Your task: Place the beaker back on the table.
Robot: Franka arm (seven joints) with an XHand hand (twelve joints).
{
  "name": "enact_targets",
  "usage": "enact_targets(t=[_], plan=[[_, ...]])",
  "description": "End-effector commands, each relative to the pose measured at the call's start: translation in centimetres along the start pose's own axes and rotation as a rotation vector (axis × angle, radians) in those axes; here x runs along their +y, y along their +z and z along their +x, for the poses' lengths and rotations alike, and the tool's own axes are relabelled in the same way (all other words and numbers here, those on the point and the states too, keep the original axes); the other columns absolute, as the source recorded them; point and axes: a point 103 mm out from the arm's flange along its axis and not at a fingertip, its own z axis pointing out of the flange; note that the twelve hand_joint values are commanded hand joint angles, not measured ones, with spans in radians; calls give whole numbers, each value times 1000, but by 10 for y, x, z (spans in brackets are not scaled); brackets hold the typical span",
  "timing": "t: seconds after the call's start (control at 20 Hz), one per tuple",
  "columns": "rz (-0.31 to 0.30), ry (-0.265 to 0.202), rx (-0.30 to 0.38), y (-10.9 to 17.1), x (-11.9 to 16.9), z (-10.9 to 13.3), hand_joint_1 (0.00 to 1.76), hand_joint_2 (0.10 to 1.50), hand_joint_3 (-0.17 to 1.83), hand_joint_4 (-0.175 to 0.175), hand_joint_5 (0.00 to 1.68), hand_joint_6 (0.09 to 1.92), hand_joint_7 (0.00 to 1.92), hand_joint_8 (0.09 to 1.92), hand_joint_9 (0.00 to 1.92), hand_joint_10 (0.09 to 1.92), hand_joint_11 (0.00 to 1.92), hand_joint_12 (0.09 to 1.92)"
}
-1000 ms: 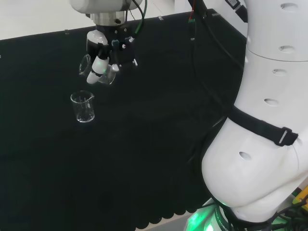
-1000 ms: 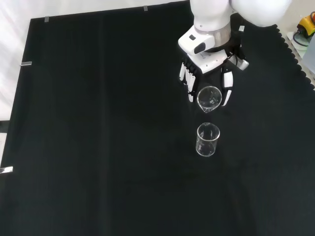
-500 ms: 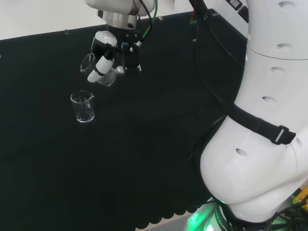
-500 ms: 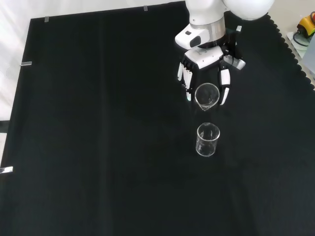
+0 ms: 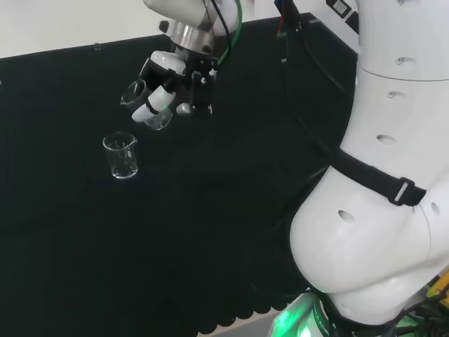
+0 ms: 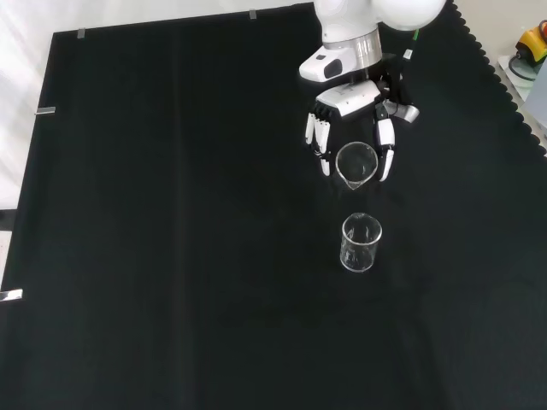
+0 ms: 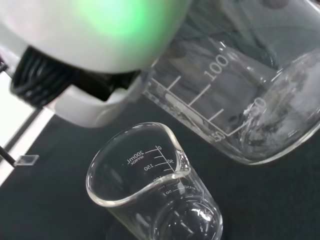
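A clear glass beaker (image 5: 146,107) hangs tilted above the black cloth, with the hand (image 5: 172,90) shut on it, fingers on both sides. In the front view the held beaker (image 6: 356,164) turns its open mouth and spout toward the camera, under the hand (image 6: 349,96). A second clear beaker (image 5: 121,156) stands upright on the cloth, apart from the held one and nearer the camera in the front view (image 6: 361,243). The wrist view shows the held beaker (image 7: 240,95) close by with its printed scale, the standing beaker (image 7: 150,190) below it, and a blurred white part of the hand (image 7: 100,40).
The arm's big white links (image 5: 379,175) stand at the right of the head view. The cloth's scalloped edge (image 6: 504,94) runs down the right of the front view, with a yellow object (image 6: 532,43) beyond it. Open black cloth (image 6: 171,213) lies left of the beakers.
The hand with the tilted beaker has hardly shifted, and its wrist has turned. The standing beaker has stayed put.
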Motion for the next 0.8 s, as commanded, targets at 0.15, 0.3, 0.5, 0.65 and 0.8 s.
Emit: enact_targets(t=[0.15,0.3,0.5,0.65,0.8], plan=[[-28,-6,109,14,-7,-27,1325,655,547,-175,1460,235,1593,87,1536,87,1068,863],[-33,1,129,17,-7,-32,1325,656,547,-175,1460,235,1593,87,1535,87,1068,864],[-34,-5,163,24,-7,-37,1325,655,547,-175,1461,235,1593,87,1535,87,1068,865],[-38,-13,177,28,-7,-39,1325,655,547,-175,1461,235,1593,87,1535,87,1068,865],[-48,-11,209,30,-7,-41,1325,655,548,-175,1462,234,1593,87,1535,87,1069,866]])
